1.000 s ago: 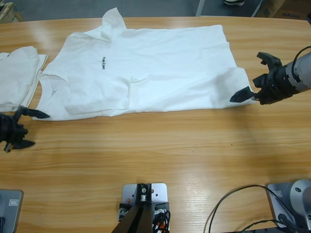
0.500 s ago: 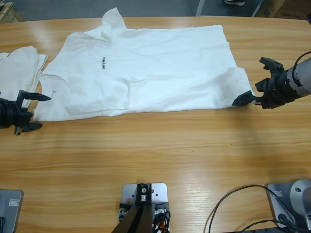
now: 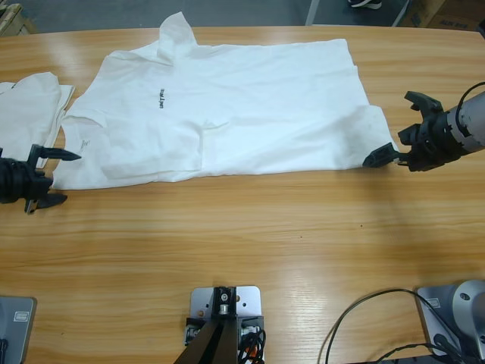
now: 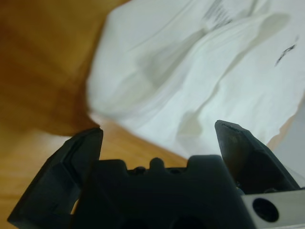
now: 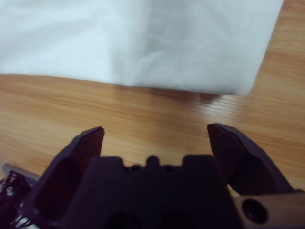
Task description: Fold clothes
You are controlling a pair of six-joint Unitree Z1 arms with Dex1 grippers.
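At opposite ends of the shirt, left gripper and right gripper wait wide open, probably ready to take its corners.

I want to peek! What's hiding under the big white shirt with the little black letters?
Mostly the wooden table shows around the big white shirt. Its collar end overlaps another white shirt. Anything beneath is covered.
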